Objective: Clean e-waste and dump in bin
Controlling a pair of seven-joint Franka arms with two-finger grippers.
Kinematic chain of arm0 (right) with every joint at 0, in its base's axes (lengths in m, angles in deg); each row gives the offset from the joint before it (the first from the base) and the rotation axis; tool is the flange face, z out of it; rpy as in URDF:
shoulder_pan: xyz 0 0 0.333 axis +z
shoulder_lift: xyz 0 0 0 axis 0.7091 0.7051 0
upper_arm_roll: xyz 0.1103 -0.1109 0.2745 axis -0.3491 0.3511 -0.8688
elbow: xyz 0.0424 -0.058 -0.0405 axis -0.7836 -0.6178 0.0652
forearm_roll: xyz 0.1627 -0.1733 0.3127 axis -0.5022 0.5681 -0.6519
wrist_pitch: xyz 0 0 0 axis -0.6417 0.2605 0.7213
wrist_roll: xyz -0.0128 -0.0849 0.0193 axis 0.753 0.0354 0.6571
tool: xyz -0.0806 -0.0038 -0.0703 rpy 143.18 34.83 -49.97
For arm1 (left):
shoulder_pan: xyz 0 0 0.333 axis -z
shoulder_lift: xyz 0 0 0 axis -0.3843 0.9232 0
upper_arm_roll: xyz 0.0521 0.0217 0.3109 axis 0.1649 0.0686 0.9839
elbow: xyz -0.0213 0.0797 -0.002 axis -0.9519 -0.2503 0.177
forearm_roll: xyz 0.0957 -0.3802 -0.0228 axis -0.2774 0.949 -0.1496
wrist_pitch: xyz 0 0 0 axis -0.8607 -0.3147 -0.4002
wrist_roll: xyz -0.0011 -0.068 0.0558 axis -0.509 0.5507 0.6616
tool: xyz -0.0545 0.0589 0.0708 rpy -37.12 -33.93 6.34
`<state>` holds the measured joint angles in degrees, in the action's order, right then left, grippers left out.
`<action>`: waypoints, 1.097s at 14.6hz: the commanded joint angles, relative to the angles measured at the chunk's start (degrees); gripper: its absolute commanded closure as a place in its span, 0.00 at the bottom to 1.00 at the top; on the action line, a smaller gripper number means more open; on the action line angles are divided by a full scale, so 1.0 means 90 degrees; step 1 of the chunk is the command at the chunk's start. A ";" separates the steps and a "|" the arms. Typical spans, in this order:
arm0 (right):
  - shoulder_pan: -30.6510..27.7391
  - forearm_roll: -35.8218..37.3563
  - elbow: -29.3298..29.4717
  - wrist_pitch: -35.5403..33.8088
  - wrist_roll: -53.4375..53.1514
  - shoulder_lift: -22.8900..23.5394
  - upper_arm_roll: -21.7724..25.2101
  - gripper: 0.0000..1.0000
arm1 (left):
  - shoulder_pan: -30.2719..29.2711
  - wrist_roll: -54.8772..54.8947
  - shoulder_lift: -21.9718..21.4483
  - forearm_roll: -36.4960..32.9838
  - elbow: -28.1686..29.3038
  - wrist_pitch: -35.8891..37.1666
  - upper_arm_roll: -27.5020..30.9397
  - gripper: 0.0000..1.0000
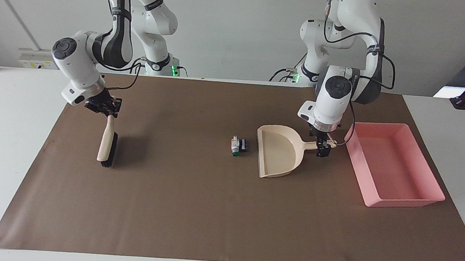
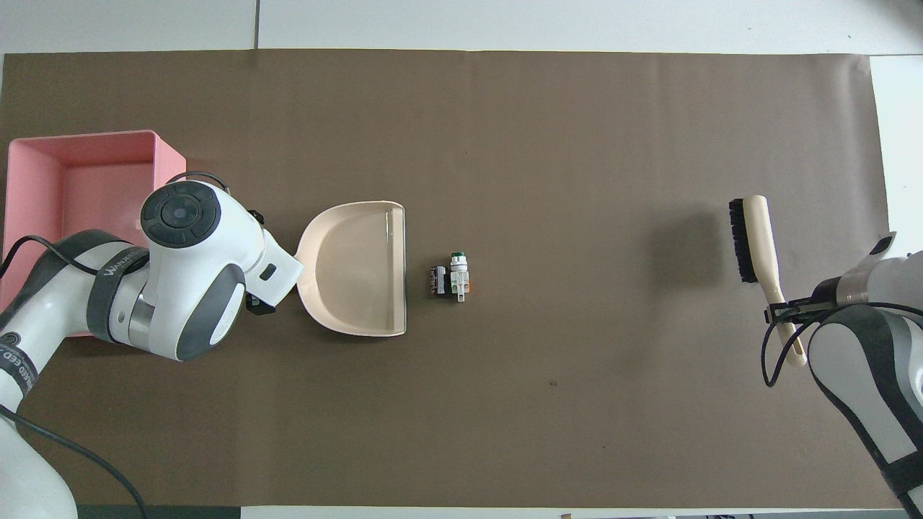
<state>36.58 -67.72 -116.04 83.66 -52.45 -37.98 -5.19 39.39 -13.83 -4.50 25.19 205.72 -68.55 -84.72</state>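
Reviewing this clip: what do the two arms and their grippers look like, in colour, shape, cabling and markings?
Both arms are glossy white with rounded joint housings, dark grey bands and round dark end caps. Black cables loop along the forearms to the wrists. Lettering shows on a band of the left arm. The left gripper and the right gripper are small, black and two-fingered under white wrist blocks. Green lights glow at both bases.
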 commanded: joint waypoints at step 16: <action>0.4193 -0.0049 0.0780 -0.0830 -0.5728 -0.0066 -0.0157 1.00 | 0.0437 -0.0413 -0.0009 -0.1409 -0.0637 0.0877 0.0069 1.00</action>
<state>70.81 -67.94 -108.67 73.80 -100.27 -40.36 -6.76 41.06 -16.70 -4.51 17.17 201.20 -62.68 -84.44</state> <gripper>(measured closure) 0.744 0.670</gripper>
